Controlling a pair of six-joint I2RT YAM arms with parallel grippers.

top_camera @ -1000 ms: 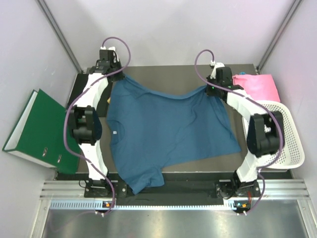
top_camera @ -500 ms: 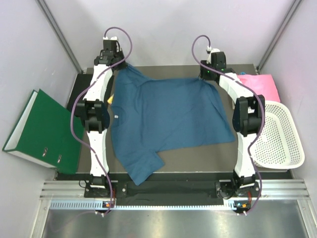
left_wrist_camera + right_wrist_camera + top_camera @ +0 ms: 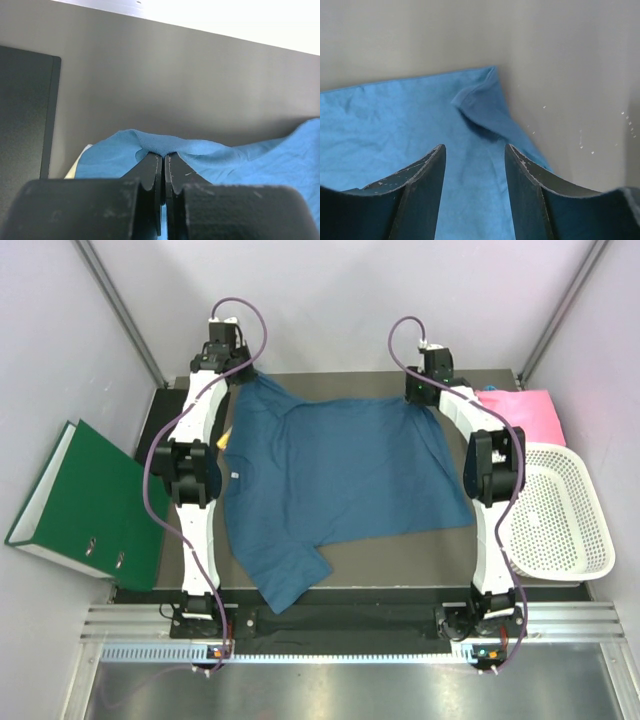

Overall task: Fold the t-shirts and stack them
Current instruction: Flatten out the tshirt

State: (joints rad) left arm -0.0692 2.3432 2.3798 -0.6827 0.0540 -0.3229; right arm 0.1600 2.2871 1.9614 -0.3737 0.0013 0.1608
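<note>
**Q:** What's out there, by count?

**A:** Two shirts. One teal t-shirt is spread across the table, with its small white neck label toward my left arm. One pink t-shirt lies at the far right corner, just beyond the one white mesh basket. One green binder sits beside the table's left edge, apart from the cloth.

**Q:** And your grippers?

**A:** My left gripper is pressed closed, with a ridge of the teal cloth pinched at the tips. My right gripper stands parted, with nothing between its fingers. Below the gap lies the shirt's far right corner, its hem turned over in a small fold. From the wrist view I cannot tell whether the tips touch the cloth.

**Q:** How do the arms sit?

**A:** Both are stretched long toward the far edge of the table. The left runs along the shirt's left side and the right along its right side. Each wrist is over a far corner of the teal t-shirt.
</note>
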